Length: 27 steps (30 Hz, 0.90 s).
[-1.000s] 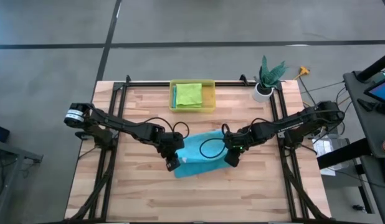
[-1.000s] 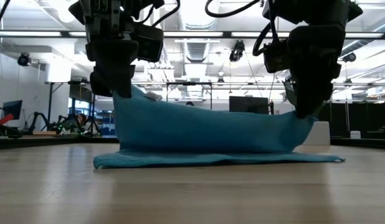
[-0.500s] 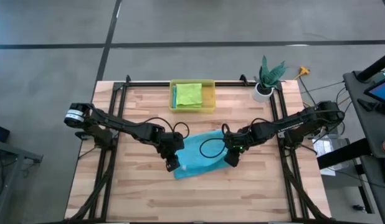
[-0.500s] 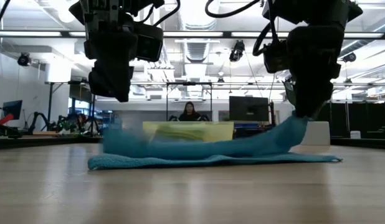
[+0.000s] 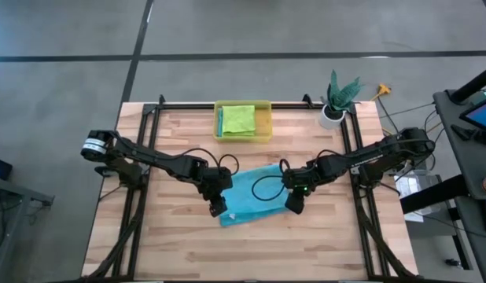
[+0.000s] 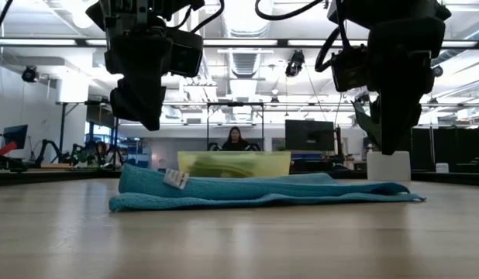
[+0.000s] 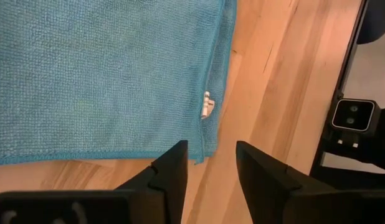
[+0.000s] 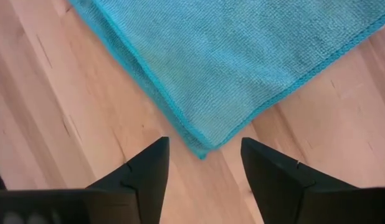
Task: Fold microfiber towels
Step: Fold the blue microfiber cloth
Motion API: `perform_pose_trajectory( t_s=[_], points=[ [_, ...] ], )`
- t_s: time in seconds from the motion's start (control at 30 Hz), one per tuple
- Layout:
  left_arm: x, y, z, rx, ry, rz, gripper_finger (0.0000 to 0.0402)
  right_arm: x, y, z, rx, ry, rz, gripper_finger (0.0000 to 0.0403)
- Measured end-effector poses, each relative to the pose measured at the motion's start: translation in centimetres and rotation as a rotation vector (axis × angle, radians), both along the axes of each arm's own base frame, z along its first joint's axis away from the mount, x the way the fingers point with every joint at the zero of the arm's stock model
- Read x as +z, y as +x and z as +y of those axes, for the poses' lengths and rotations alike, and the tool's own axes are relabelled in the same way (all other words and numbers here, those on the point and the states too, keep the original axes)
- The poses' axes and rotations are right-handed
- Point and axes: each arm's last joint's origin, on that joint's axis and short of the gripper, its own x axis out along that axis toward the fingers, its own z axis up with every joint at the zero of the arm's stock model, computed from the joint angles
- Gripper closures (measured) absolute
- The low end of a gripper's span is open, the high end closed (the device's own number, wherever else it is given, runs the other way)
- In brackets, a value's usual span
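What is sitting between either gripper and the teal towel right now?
Nothing visible. The left gripper and right gripper both hang open just above corners of the folded teal towel, with only bare wooden table around it.

Towel: you see a teal-turquoise microfiber towel (image 7: 99,74) lying flat on the light wooden table top (image 7: 273,81).
Label: a small white tag (image 7: 206,106) sits at the towel's edge, near its corner.
Left gripper: the left gripper (image 7: 211,171) hangs above that corner; its two dark fingers (image 7: 171,171) stand apart and hold nothing.
Frame: a black metal frame bar (image 7: 348,87) runs along the table's edge, with a small white square part (image 7: 352,115) on it.
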Motion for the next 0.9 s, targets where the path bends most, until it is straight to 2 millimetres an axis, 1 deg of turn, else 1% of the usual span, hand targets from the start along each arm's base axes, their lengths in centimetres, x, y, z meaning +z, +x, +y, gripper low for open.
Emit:
perform_pose_trajectory(
  t_s=[0.13,0.3,0.37,0.47,0.57,0.67,0.73,0.9],
  points=[
    [0.0,0.0,0.1,0.014,0.023,-0.003,0.0281,0.0,0.0,-0.1,-0.006,-0.026,-0.007,0.0207],
    [-0.1,0.2,0.8,0.147,0.238,-0.034,0.0281,0.0,0.2,-0.6,-0.113,-0.197,-0.043,0.0208],
    [-0.2,0.3,1.1,0.174,0.271,-0.045,0.0281,0.1,0.5,-0.7,-0.157,-0.228,-0.079,0.021],
    [-0.9,1.1,1.1,0.175,0.26,-0.061,0.0281,0.5,1.4,-0.6,-0.143,-0.226,-0.183,0.0217],
    [-2.0,2.1,0.6,0.152,0.235,-0.086,0.0281,0.6,2.4,-0.4,-0.12,-0.224,-0.262,0.0227],
    [-3.6,2.9,0.0,0.116,0.183,-0.072,0.0281,-0.5,2.9,-0.3,-0.125,-0.22,-0.243,0.0238],
    [-4.4,3.5,-0.5,0.089,0.129,-0.051,0.0281,-1.6,3.1,-0.2,-0.116,-0.2,-0.192,0.0244],
    [-4.9,4.2,-2.1,0.013,0.041,-0.026,0.0281,-3.7,3.3,0.7,-0.054,-0.067,-0.088,0.0258]
  ],
)
